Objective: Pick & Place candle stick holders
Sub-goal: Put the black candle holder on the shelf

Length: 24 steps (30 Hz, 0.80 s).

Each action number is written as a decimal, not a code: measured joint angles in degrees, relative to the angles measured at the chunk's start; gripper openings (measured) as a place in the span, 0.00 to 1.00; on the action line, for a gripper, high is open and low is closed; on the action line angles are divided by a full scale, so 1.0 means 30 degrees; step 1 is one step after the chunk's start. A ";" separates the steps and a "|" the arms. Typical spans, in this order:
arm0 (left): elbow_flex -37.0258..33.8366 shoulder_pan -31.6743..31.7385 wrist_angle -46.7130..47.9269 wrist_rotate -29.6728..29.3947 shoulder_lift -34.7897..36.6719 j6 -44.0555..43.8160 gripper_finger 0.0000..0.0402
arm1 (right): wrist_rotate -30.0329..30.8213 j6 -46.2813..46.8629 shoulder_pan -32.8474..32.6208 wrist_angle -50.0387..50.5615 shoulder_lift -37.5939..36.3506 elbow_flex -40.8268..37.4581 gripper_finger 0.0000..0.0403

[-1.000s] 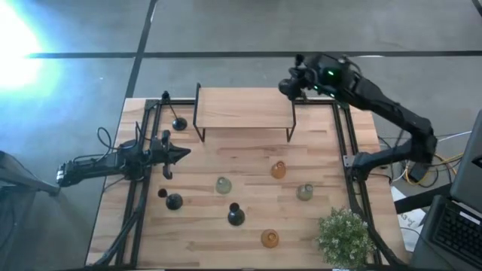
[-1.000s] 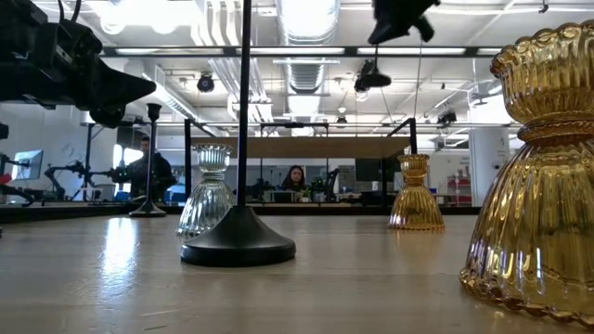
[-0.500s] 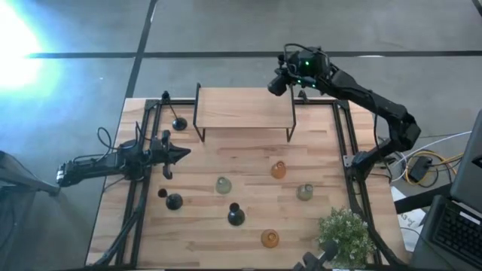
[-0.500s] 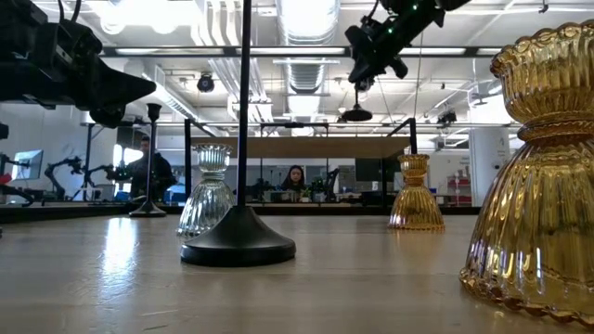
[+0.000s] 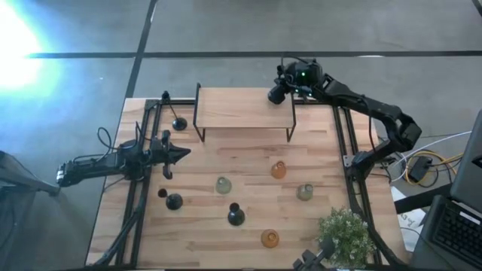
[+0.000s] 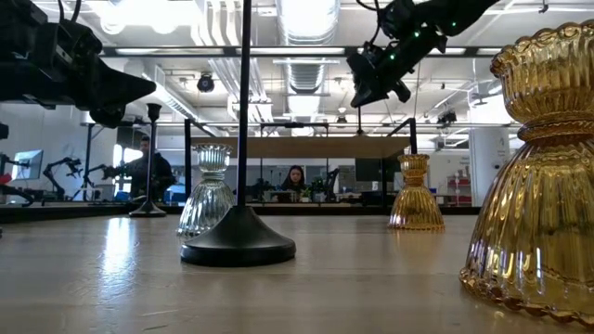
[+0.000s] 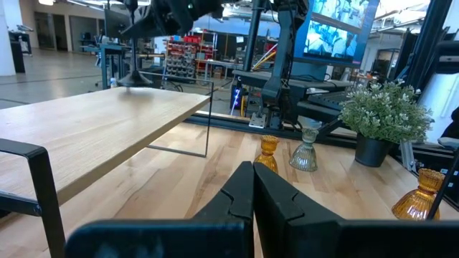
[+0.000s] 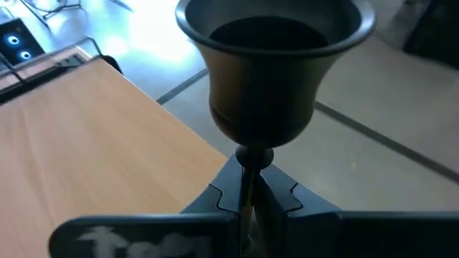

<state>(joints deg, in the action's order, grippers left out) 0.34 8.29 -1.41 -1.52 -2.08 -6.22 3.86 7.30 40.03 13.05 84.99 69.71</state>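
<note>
while the right pincer [image 8: 247, 193] pinches a black holder [image 8: 267, 72] by its thin stem, it hangs over the shelf's [image 5: 245, 109] far right corner, stem seemingly upright; left pincer [image 5: 181, 153] waits, pressed together.

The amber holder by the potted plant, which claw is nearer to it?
Left. The left claw hangs off the left of the amber holder; the right claw is over the far shelf.
</note>
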 joint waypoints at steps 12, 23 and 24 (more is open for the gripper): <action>0.0000 -0.0002 0.0000 0.0000 0.0004 -0.0005 0.01 | 0.0189 0.0092 0.0438 -0.0216 -0.0044 -0.0675 0.02; 0.0000 0.0000 0.0000 0.0000 0.0001 -0.0005 0.01 | 0.0183 0.0077 0.0424 -0.0095 -0.0051 -0.0597 0.04; 0.0000 -0.0002 0.0000 0.0000 -0.0001 -0.0007 0.01 | 0.0177 0.0077 0.0426 -0.0062 -0.0051 -0.0583 0.05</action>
<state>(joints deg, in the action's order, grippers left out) 0.34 8.29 -1.41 -1.52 -2.09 -6.24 4.39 7.53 41.31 12.86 84.84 67.96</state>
